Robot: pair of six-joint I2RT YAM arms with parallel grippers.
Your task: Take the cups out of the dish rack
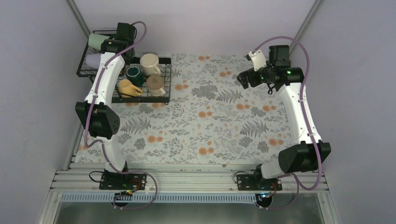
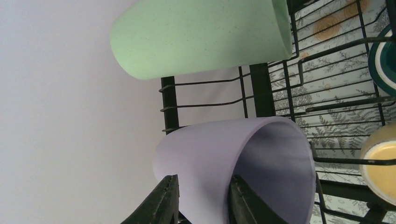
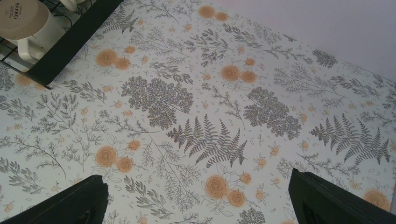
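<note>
1. Left gripper [image 2: 203, 184] is reaching into the raised basket tier of the dish rack [image 2: 261, 88]. Its fingers are sitting apart, straddling the wall of the lavender tumbler [image 2: 210, 154]: one outside, the other seemingly at the mouth edge. Cannot tell whether they are pinching.
2. Lavender tumbler is lying on its side right at the fingertips, with its long axis running across the basket and its mouth pointing toward the flat tray.
3. Mint-green tumbler [image 2: 196, 37] is also lying sideways just beyond it, not touching.
4. Right gripper [image 3: 197, 186] is hanging wide open over the floral tablecloth [image 3: 210, 93], well apart from the rack, so the left arm is nearer.
5. Likely next: clamping the wall, then lifting clear of the wires.
</note>
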